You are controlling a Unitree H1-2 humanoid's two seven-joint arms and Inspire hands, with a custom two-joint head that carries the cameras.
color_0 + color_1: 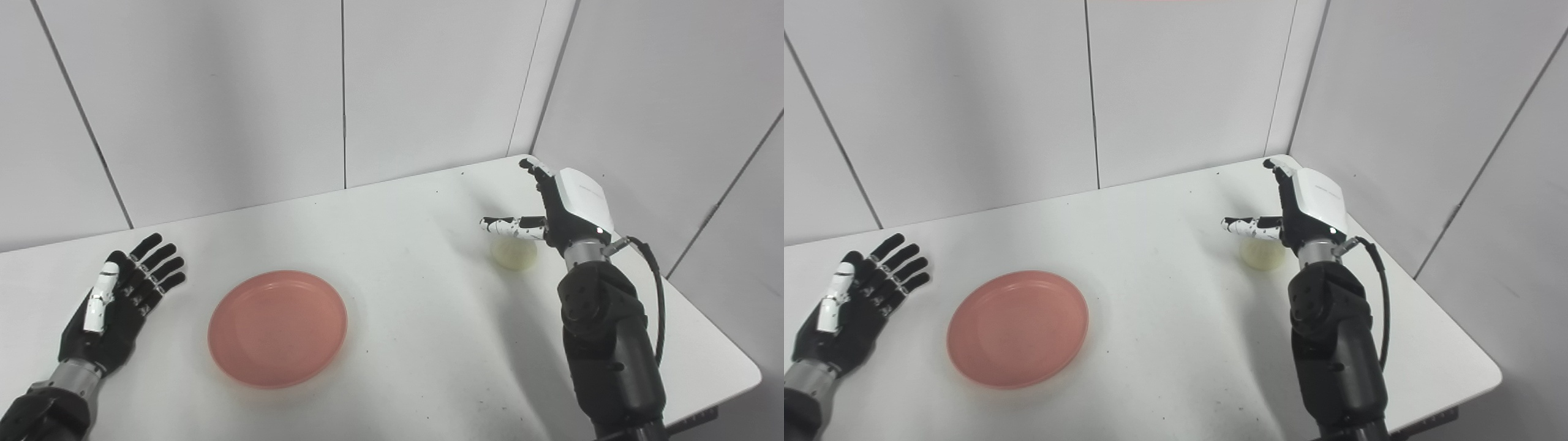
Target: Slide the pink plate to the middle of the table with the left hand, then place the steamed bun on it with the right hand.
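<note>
— Looking at the table (398, 245), where is the pink plate (277, 328)?

— Flat on the white top, left of the middle and toward the near edge. It carries nothing.

— And the left robot hand (119, 300)?

— Beside the plate on its left, apart from it, palm turned up and fingers (156, 260) spread wide, pointing toward the far wall. It holds nothing.

— Where is the steamed bun (514, 252)?

— On the table near the far right corner, well apart from the plate. It is a pale, rounded lump, partly hidden by the right robot hand (560, 211).

— So that hand has it?

— No. The right robot hand is open above and just to the right of the bun, fingers raised toward the corner and the thumb (1247, 226) stretched out sideways over the bun's top. Whether the thumb touches the bun, I cannot tell; nothing is closed around it.

— And the arm?

— The black right forearm (1335, 343) rises from the bottom edge, a cable (1381, 294) looping along its outer side.
</note>
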